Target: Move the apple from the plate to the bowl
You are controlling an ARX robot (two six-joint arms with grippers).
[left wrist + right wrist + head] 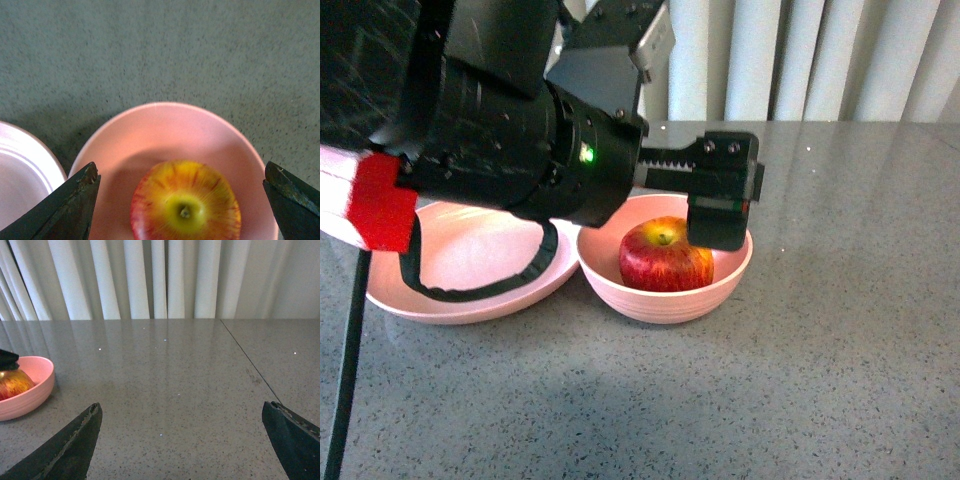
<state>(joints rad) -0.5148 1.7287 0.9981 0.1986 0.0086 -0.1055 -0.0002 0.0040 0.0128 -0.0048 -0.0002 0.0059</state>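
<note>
The red and yellow apple (665, 257) rests inside the deep pink bowl (650, 300), stem dip up. My left gripper (718, 215) hovers open just above it. In the left wrist view the apple (186, 207) sits between the two spread fingertips (82, 192), touching neither, with the bowl (165, 125) around it. The wide pink plate (470, 270) lies beside the bowl with nothing on it, and its edge (20, 170) shows in the left wrist view. My right gripper (182, 410) is open over bare table, well away from the bowl (35, 385) and apple (12, 382).
My left arm's black body and a looped cable (480, 290) hang over the plate. White curtains (160, 280) close off the far table edge. A seam (247, 360) runs across the grey tabletop (840, 350).
</note>
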